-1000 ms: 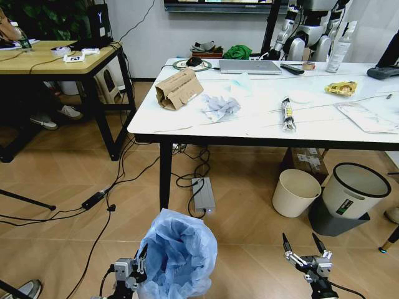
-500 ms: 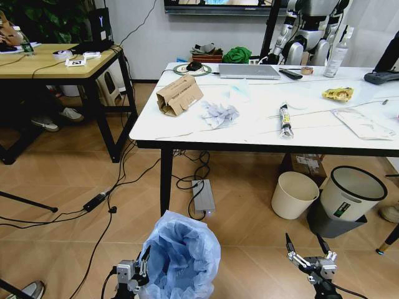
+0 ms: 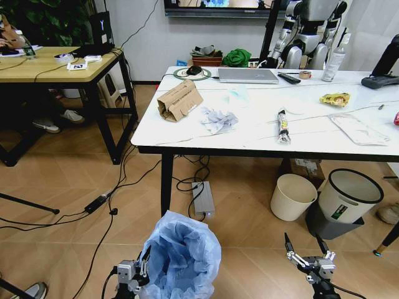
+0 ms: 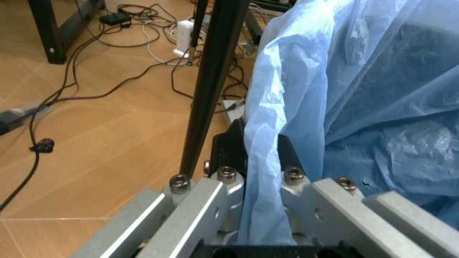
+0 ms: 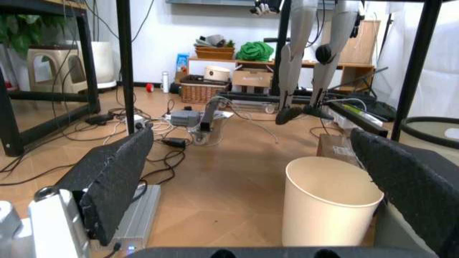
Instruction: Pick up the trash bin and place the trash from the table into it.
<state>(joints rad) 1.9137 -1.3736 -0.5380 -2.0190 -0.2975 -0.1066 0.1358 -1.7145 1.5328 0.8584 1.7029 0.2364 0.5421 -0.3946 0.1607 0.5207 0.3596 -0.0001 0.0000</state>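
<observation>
Bin [image 3: 182, 256] is held at rim by left gripper [image 3: 133, 273], fingers pinched on blue bag. Right gripper [image 3: 310, 251] is held spread, low. Whole view is shifted: table [image 3: 249, 134] slightly farther; trash [image 3: 179, 99] untouched.

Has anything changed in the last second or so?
Only the camera's view shifted a little; the things themselves did not move. The left gripper stays shut on the trash bin, the right gripper stays open and empty, and the trash lies untouched on the table.
</observation>
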